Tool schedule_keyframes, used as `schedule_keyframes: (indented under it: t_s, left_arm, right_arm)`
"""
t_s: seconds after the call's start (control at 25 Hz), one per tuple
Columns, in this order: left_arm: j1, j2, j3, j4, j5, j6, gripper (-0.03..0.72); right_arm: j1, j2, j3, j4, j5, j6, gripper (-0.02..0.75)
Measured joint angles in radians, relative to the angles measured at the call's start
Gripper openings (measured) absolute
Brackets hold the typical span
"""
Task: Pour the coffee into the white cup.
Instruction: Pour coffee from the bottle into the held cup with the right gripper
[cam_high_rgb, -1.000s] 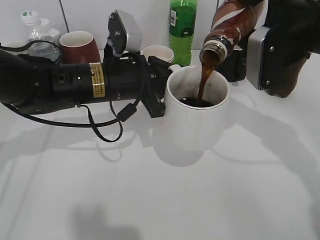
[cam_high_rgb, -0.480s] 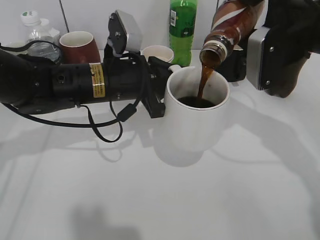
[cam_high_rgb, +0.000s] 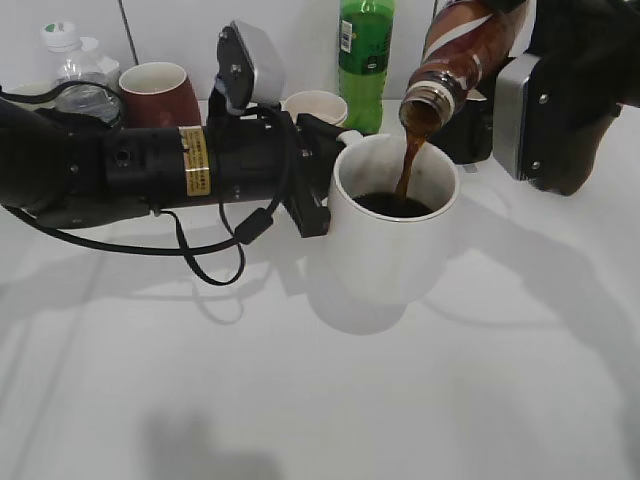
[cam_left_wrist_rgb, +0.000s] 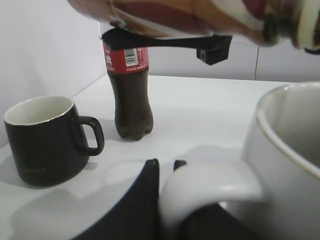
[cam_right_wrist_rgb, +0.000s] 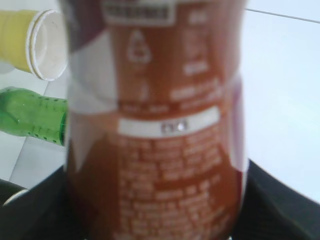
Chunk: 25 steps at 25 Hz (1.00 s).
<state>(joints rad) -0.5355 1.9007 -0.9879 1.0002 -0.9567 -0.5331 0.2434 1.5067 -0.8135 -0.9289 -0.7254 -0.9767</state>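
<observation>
The white cup (cam_high_rgb: 385, 245) is held up above the table, partly filled with dark coffee. My left gripper (cam_high_rgb: 318, 180) is shut on the cup's handle (cam_left_wrist_rgb: 210, 187); its tip shows in the left wrist view (cam_left_wrist_rgb: 165, 167). My right gripper (cam_high_rgb: 520, 70) is shut on the coffee bottle (cam_high_rgb: 462, 52), tilted mouth-down above the cup. A brown stream falls from the mouth into the cup. The bottle's label fills the right wrist view (cam_right_wrist_rgb: 155, 130), with the jaws (cam_right_wrist_rgb: 155, 210) dark on both sides of it. The bottle also crosses the top of the left wrist view (cam_left_wrist_rgb: 190, 17).
A green soda bottle (cam_high_rgb: 365, 60) and a yellow paper cup (cam_high_rgb: 316, 106) stand behind the white cup. A dark red mug (cam_high_rgb: 160, 93) and clear bottles (cam_high_rgb: 75, 70) stand at the back left. A cola bottle (cam_left_wrist_rgb: 129, 90) and a black mug (cam_left_wrist_rgb: 45, 137) show in the left wrist view.
The coffee level in the cup has risen as the stream keeps falling. The bottle and both arms have hardly moved.
</observation>
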Motion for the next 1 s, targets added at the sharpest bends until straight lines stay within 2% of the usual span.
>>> schedule_keyframes:
  t_s: [0.56, 0.88, 1.0]
  left_arm:
    - [0.000, 0.000, 0.000, 0.001, 0.003, 0.001, 0.050]
    - [0.000, 0.000, 0.000, -0.054, 0.001, 0.052, 0.050]
    - [0.000, 0.001, 0.000, -0.116, 0.001, 0.060, 0.050]
  right_arm:
    - [0.000, 0.000, 0.000, 0.003, 0.000, 0.030, 0.536]
    - [0.000, 0.000, 0.000, 0.001, -0.011, 0.300, 0.536]
    - [0.000, 0.000, 0.000, -0.029, -0.047, 0.451, 0.536]
